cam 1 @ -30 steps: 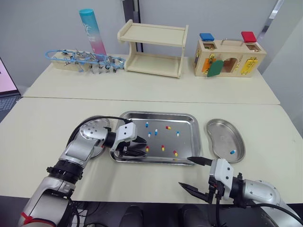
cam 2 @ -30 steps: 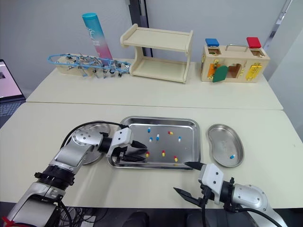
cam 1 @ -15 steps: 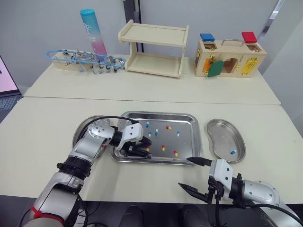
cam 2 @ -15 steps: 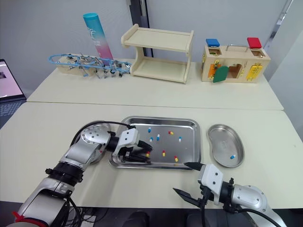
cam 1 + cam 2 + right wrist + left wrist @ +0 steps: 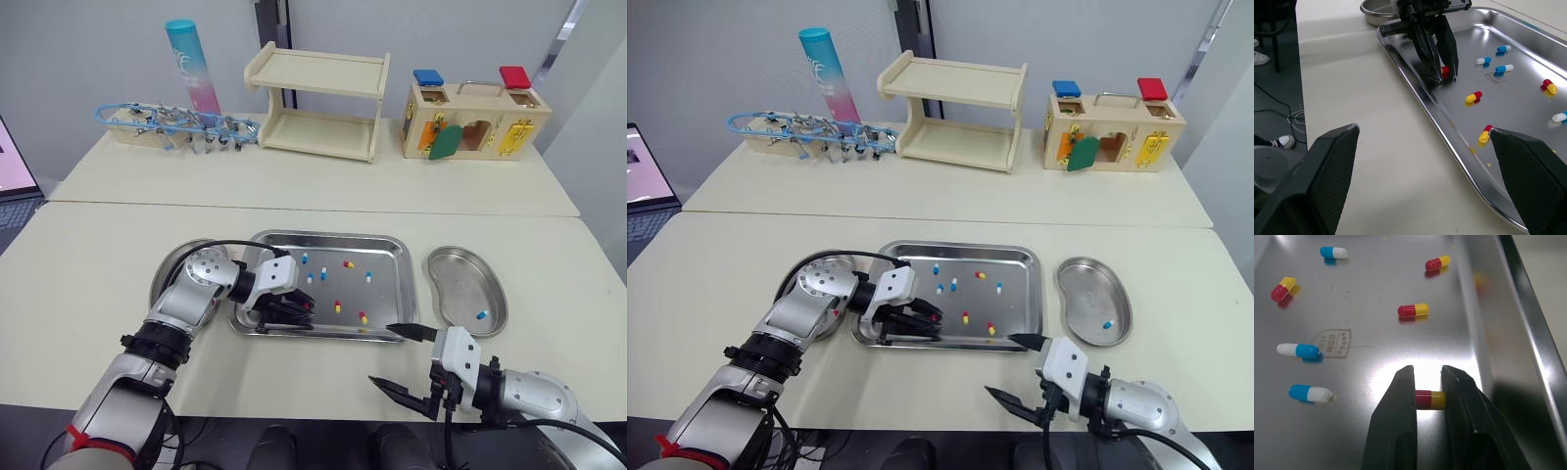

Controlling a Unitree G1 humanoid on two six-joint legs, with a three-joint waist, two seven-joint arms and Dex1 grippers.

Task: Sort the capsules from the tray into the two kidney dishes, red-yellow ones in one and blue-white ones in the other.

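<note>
left kidney dish (image 5: pixel 165 279): on the desk (image 5: pixel 98 255), just beside the tray's left edge; partly covered by the left arm, so its contents cannot be told.
left gripper (image 5: pixel 301 310): low inside the tray, at its near-left part; fingers (image 5: pixel 1400 401) closed onto one red-yellow capsule.
held capsule (image 5: pixel 1430 400): pinched crosswise between the two fingers, near the tray's front wall; whether it is clear of the tray floor cannot be told.
tray (image 5: pixel 328 235): flat on the desk, between the two kidney dishes.
blue-white capsules (image 5: pixel 321 274): four counted, scattered over the tray's middle and far part.
red-yellow capsules (image 5: pixel 337 306): three counted loose, one toward the tray's far side, two toward its near-right part.
right gripper (image 5: pixel 404 360): off the tray, near its near-right corner, over bare desk; fingers spread wide, nothing between them.
right kidney dish (image 5: pixel 468 257): just beside the tray's right edge, not touching it.
sorted capsule (image 5: pixel 481 314): one blue-white capsule noted in that dish's near end.
</note>
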